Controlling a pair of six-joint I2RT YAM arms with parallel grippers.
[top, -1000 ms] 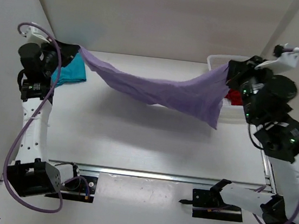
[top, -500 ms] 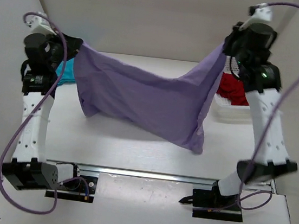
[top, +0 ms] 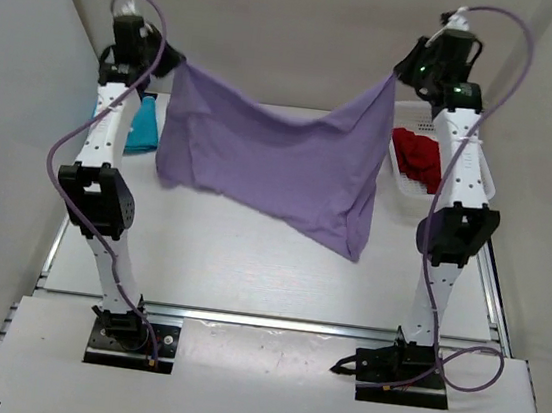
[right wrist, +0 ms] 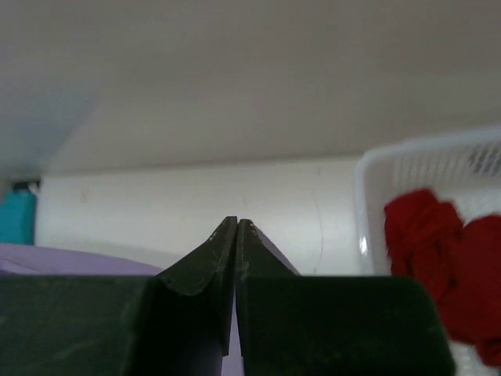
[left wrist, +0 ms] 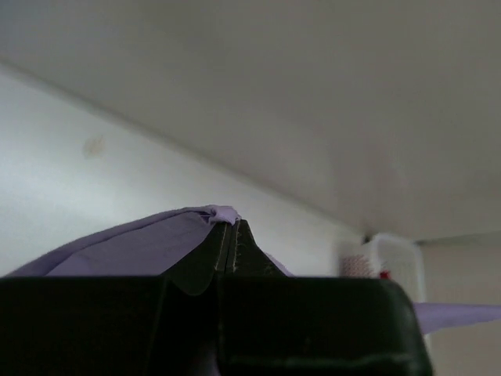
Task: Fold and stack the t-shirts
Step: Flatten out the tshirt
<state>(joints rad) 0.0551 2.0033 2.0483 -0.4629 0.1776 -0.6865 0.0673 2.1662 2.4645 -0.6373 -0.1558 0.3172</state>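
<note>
Left gripper [left wrist: 232, 223] and right gripper [right wrist: 236, 223] pinch the purple shirt [top: 271, 166], seemingly at its corners. Lower it level, left of the basket [right wrist: 423, 147].

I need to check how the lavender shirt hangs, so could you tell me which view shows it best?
The top external view: the lavender shirt hangs whole between the left gripper and right gripper. Each wrist view shows only a sliver at the shut jaws.

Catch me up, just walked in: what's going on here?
The left gripper and right gripper, each shut on an upper corner, hold the lavender t-shirt spread above the table, not yet folded. The teal t-shirt lies back left; the red t-shirt sits in the white basket.
</note>
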